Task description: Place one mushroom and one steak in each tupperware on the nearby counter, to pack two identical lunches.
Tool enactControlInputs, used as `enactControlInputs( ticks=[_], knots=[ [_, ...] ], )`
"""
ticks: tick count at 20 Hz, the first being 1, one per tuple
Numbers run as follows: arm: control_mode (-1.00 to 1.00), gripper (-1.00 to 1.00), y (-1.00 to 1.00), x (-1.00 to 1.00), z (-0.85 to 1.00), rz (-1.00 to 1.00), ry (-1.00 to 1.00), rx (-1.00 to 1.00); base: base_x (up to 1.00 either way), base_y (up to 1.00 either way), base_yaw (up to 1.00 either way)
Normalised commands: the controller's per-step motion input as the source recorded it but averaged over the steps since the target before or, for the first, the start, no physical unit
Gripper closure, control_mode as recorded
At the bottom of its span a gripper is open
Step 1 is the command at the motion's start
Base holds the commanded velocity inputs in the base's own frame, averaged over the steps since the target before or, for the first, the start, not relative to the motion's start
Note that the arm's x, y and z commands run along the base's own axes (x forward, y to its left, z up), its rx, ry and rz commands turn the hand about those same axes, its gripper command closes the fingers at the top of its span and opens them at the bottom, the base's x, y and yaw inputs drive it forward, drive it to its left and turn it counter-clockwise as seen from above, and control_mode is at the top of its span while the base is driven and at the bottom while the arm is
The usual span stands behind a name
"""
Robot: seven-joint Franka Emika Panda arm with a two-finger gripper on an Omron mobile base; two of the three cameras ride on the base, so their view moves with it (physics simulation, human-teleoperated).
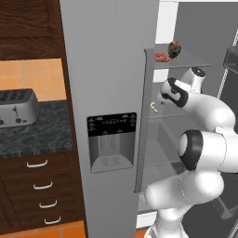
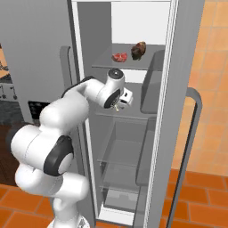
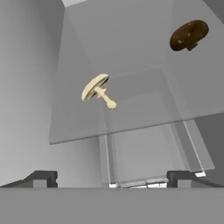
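A tan mushroom (image 3: 98, 90) lies on its side on a glass fridge shelf (image 3: 131, 118), ahead of my open gripper (image 3: 113, 179) and apart from it, with nothing between the fingers. It also shows as a small pale shape, the mushroom (image 1: 153, 107), past the door edge. My gripper (image 2: 126, 99) reaches into the open fridge at that middle shelf. On the shelf above, a red steak (image 2: 119, 57) lies beside a darker brown steak (image 2: 139, 50). The two steaks sit side by side there. The tupperware is out of view.
The closed left fridge door with its dispenser panel (image 1: 112, 139) stands between the fridge interior and the dark marbled counter (image 1: 42, 132). A silver toaster (image 1: 16, 108) sits on that counter. The open right door (image 2: 187, 116) flanks the shelves. Lower shelves and a drawer (image 2: 122, 196) lie below.
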Motion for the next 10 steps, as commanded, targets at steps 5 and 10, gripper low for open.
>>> enactControlInputs(
  ticks=[5,10],
  knots=[
    [-1.00,-1.00,0.00,0.62,-0.50,0.00,0.00,0.00,0.00,0.00,0.00],
    [-1.00,-1.00,0.00,0.46,-0.23,0.05,0.00,0.02,0.00,0.00,0.00]
  ],
)
